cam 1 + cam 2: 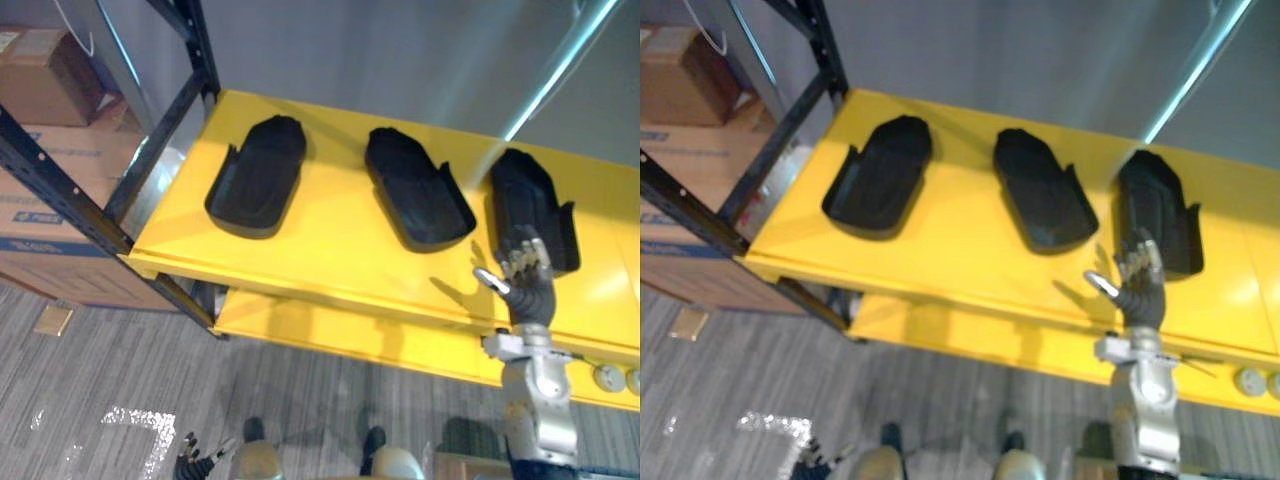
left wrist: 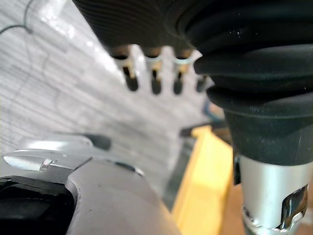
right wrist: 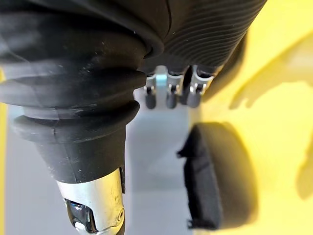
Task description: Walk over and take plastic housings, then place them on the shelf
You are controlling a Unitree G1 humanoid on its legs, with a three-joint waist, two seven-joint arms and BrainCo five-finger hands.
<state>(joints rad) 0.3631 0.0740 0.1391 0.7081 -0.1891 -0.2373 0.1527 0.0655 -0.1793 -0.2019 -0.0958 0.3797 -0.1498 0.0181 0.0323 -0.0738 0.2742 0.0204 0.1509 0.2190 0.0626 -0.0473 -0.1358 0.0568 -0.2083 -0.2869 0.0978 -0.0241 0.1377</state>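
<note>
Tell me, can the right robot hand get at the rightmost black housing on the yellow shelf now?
Probably yes: the right robot hand is open at the near end of the rightmost plastic housing on the yellow shelf, with nothing between them.

Bright, even light on the shelf (image 1: 330,250); glare on the floor (image 1: 300,400).
Its yellow surface is evenly lit; the three black plastic housings (image 1: 415,190) stay dark, showing little surface detail, with short soft shadows at their near edges. A white speckled glare patch (image 1: 130,425) lies at near left, and a pale bright streak (image 1: 560,65) crosses the grey wall (image 1: 400,60) at far right.
</note>
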